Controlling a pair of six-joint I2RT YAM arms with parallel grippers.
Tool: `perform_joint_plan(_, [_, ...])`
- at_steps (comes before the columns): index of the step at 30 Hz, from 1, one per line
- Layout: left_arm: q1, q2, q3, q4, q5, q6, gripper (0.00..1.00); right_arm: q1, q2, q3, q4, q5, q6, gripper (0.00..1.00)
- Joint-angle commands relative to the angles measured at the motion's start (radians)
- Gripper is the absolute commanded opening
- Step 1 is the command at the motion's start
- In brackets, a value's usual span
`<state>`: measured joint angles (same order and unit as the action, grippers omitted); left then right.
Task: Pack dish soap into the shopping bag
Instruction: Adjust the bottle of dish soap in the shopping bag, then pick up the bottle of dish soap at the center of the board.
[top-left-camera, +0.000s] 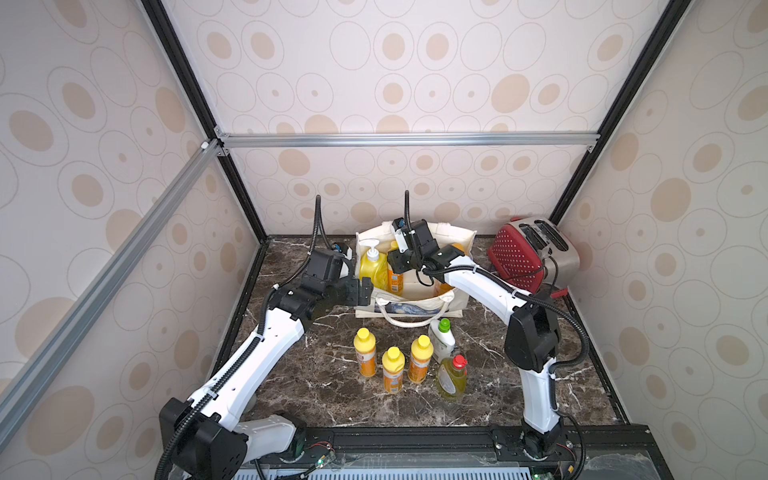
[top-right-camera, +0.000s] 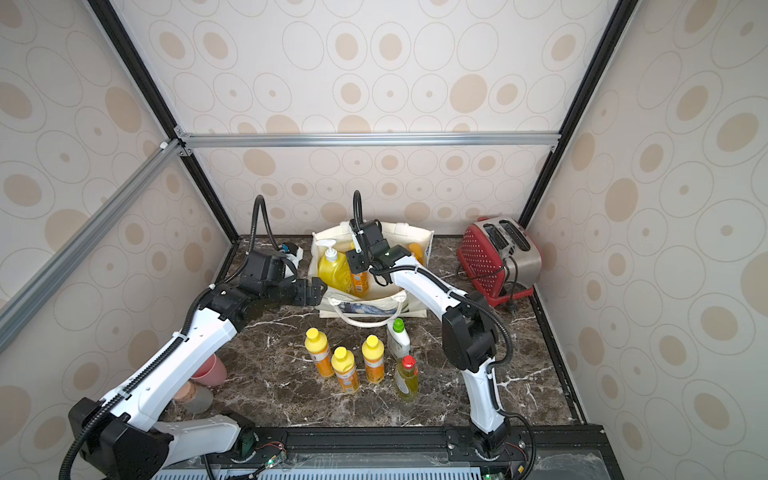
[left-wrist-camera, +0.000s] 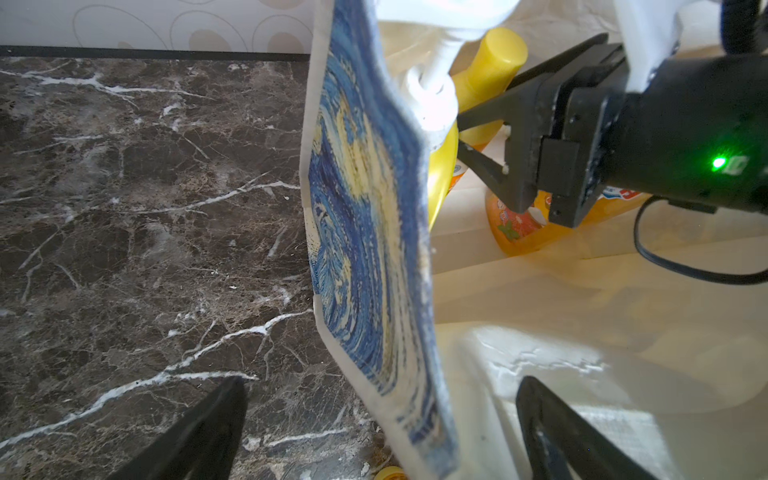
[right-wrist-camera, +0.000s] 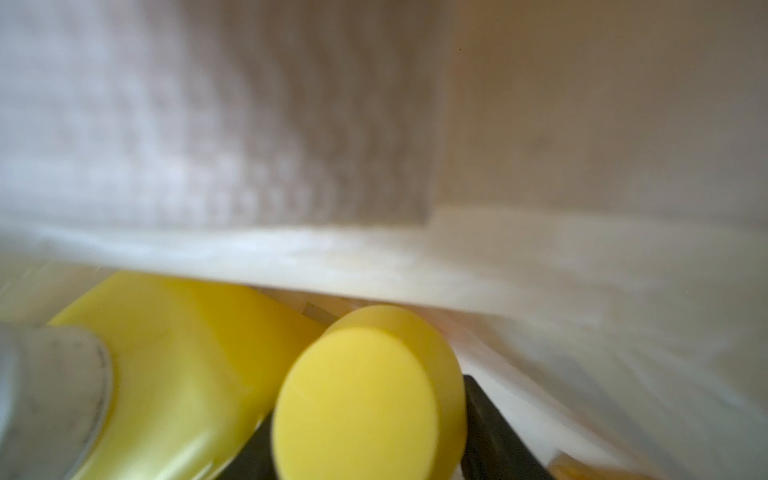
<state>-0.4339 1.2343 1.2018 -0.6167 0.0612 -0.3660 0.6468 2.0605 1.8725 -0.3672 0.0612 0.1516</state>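
Three soap bottles are in the shopping bag (top-left-camera: 459, 304), a yellow pump bottle (top-left-camera: 372, 268), an amber pump bottle (top-right-camera: 415, 250) and one small orange bottle (top-left-camera: 395, 283) (right claw (top-left-camera: 398, 266) around it, gripping or not I cannot tell), five wait on the worktop (top-left-camera: 324, 386) before it, three small orange ones (top-left-camera: 365, 353) (top-left-camera: 392, 370) (top-left-camera: 420, 359), a white bottle (top-left-camera: 441, 338) and a yellow-green bottle (top-left-camera: 452, 376), while the left claw (top-left-camera: 360, 291) gapes open astride the bag's wall.

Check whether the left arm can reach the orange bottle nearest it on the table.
Probably yes: the left gripper is open by the bag, and that orange bottle stands upright just in front with nothing between them.
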Motion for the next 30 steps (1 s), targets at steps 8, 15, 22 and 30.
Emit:
perform_joint_plan(8, [-0.004, -0.047, 0.089, -0.112, -0.079, 0.021, 0.99, 0.002, -0.089, 0.068, -0.029, -0.05, -0.011, 0.84])
perform_joint_plan(15, [-0.002, -0.066, 0.107, -0.126, -0.118, 0.022, 0.99, 0.003, -0.183, 0.128, -0.141, -0.099, -0.028, 0.88])
perform_joint_plan(22, [0.004, -0.106, 0.094, -0.117, -0.177, 0.018, 0.99, 0.002, -0.342, 0.117, -0.327, -0.269, -0.053, 0.85])
perform_joint_plan(30, [0.076, -0.253, -0.121, 0.071, -0.256, -0.078, 0.99, 0.017, -0.609, -0.065, -0.658, -0.382, -0.111, 0.83])
